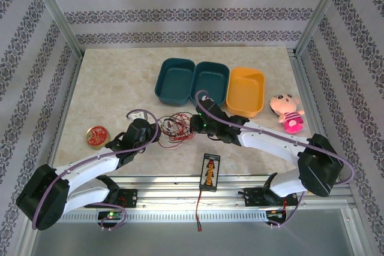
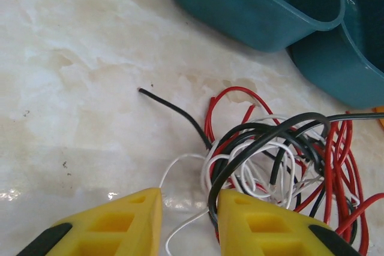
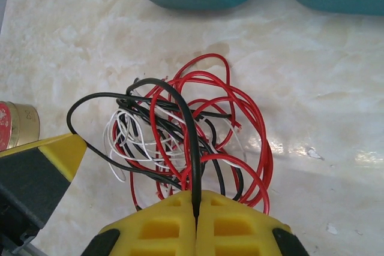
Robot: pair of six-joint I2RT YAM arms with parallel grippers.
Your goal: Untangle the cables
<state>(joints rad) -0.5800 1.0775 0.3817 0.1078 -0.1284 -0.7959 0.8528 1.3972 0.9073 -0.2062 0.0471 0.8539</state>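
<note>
Pinching the black cable (image 3: pixel 192 142) with the knot not free: snag risk.
My right gripper (image 3: pixel 197 209) is clamped tight on it. My left gripper (image 2: pixel 189 220) has jaws partly apart, gripping nothing, with a white cable (image 2: pixel 180 157) strand loose between them. The cables (image 1: pixel 177 127) sit bunched just near-side of the teal bins (image 1: pixel 174 98). Pulling unanchored would drag the whole bunch and cinch the red cable (image 3: pixel 261 142) loops.

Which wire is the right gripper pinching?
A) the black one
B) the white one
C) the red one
A: in the right wrist view, the black wire runs straight into the seam between the right gripper's shut yellow fingers.
</note>
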